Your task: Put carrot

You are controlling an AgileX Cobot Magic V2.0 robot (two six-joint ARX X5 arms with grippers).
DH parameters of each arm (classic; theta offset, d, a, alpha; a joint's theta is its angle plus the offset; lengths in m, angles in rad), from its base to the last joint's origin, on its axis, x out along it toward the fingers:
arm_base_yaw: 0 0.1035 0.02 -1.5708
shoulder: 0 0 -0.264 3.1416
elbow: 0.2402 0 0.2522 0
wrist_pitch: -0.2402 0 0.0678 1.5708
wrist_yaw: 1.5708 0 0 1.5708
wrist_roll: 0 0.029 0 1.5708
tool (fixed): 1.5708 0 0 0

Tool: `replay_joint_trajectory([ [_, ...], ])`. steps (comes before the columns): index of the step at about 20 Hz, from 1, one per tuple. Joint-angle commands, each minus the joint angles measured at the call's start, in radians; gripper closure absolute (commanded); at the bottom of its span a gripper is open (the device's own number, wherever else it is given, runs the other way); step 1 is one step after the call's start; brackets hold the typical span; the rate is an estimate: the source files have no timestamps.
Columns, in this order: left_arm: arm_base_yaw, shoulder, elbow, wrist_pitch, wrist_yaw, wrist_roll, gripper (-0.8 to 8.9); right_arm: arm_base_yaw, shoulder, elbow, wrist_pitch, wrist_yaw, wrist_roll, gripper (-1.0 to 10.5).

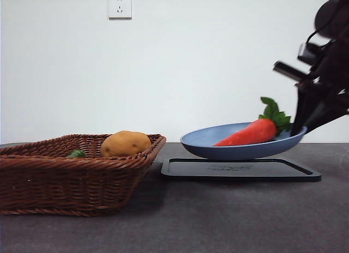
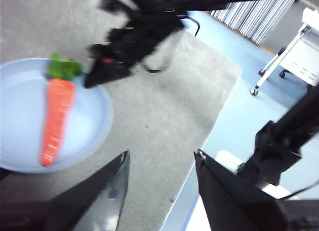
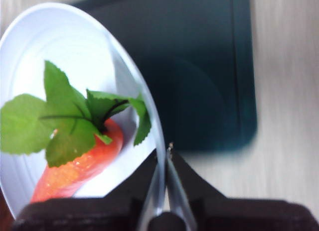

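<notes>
The orange-red carrot (image 1: 248,134) (image 2: 56,116) (image 3: 75,166) lies in a blue plate (image 1: 240,150) (image 2: 97,111) (image 3: 30,52), its green leaves toward the raised rim. My right gripper (image 1: 300,130) (image 2: 97,76) (image 3: 164,156) is shut on that rim at the plate's right side in the front view. The plate hangs tilted, its left side lower, just above a black tray (image 1: 240,170) (image 3: 199,66). My left gripper (image 2: 160,164) is open with nothing between its fingers, high above the table and off to the side of the plate.
A brown wicker basket (image 1: 32,176) stands at the left with a yellow-brown potato (image 1: 125,144) and a small green item (image 1: 76,154) in it. The table's edge and the floor beyond it show in the left wrist view.
</notes>
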Motion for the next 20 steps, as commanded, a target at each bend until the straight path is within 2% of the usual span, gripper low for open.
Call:
replay_joint_trajectory([
  [1, -0.006, 0.0, 0.019, -0.011, -0.002, 0.001, 5.78, -0.002, 0.104, 0.087, 0.023, -0.004, -0.003, 9.4],
  [8, -0.006, 0.001, 0.019, -0.014, -0.022, 0.002, 5.78, -0.002, 0.26, 0.151, 0.084, -0.004, -0.001, 9.2],
  [11, -0.005, 0.001, 0.019, -0.013, -0.064, 0.004, 5.78, -0.002, 0.267, 0.151, 0.084, 0.002, -0.002, 7.6],
  [13, -0.005, 0.001, 0.019, -0.005, -0.105, 0.006, 5.78, -0.003, 0.259, 0.151, 0.077, -0.004, -0.009, 7.3],
  [15, -0.005, 0.001, 0.019, 0.04, -0.201, 0.057, 5.81, -0.003, 0.221, 0.151, 0.039, -0.004, -0.009, 7.3],
  [18, -0.005, 0.015, 0.019, 0.161, -0.396, 0.19, 5.81, -0.003, 0.121, 0.151, -0.077, -0.002, -0.065, 7.3],
  [20, -0.002, 0.038, 0.019, 0.244, -0.495, 0.231, 5.81, 0.002, 0.042, 0.151, -0.161, 0.004, -0.085, 7.3],
])
